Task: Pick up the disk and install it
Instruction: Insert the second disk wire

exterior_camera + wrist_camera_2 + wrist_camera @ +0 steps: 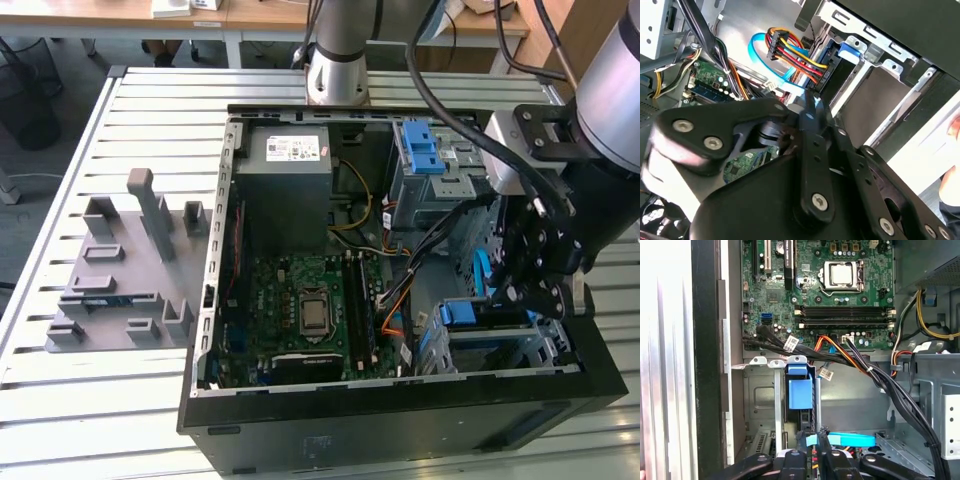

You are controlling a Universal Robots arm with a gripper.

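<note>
The disk [800, 390] sits edge-up in the drive cage [760, 390], blue carrier showing. Gripper [812, 452] hangs just beside it, fingers apart. Stiff, fairly heavy, fragile; best held by the carrier's edges.

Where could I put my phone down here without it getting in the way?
The slatted table is bare in front of the grey fixture block and behind it. Inside the computer case it is crowded: motherboard, cables, and the gripper at the drive cage.

Slatted metal workbench [120, 110] in bright light; wooden desks [100, 12] behind; grey floor [40, 190] beside.
</note>
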